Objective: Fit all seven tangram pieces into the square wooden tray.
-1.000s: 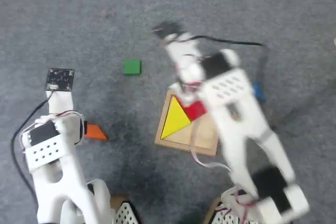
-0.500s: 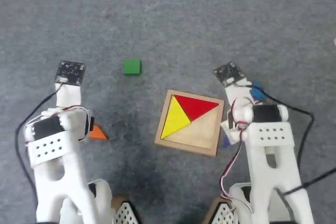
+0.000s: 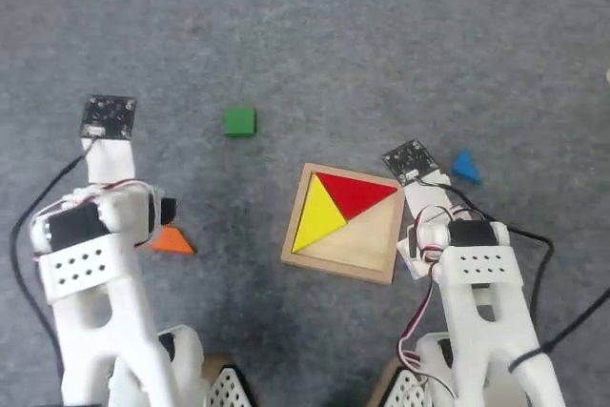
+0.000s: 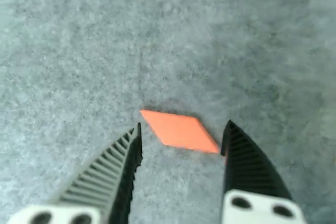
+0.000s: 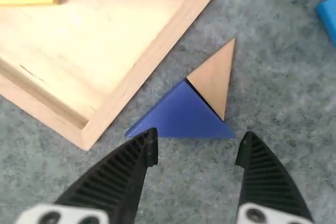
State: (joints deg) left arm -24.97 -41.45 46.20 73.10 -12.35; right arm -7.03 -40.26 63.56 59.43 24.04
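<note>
1. One grey table [image 3: 286,45] carries everything, and the one square wooden tray [image 3: 367,247] on it is the landmark here.
2. Two large triangles lie in the tray, one yellow [image 3: 316,216] and one red [image 3: 355,193]. They touch along an edge, and the rest of the tray floor is bare wood.
3. There are two arms. The left gripper [image 4: 184,126] has its fingers spread wide and empty, straddling the orange parallelogram [image 4: 179,130], which lies well left of the tray. The right gripper [image 5: 199,134] is also spread and empty above the dark blue triangle [image 5: 181,116], just outside the tray's right rim.
4. The step in hand looks like a pick-up on either side. The blue triangle touches a tan triangle [image 5: 216,77], so the fingers should close on blue alone and lift it clear of the rim before turning it.
5. Five pieces lie outside the tray: blue, tan and orange, a green square [image 3: 239,122] up-left of the tray, and a small light-blue triangle [image 3: 465,166] to its right. That makes seven in all.
</note>
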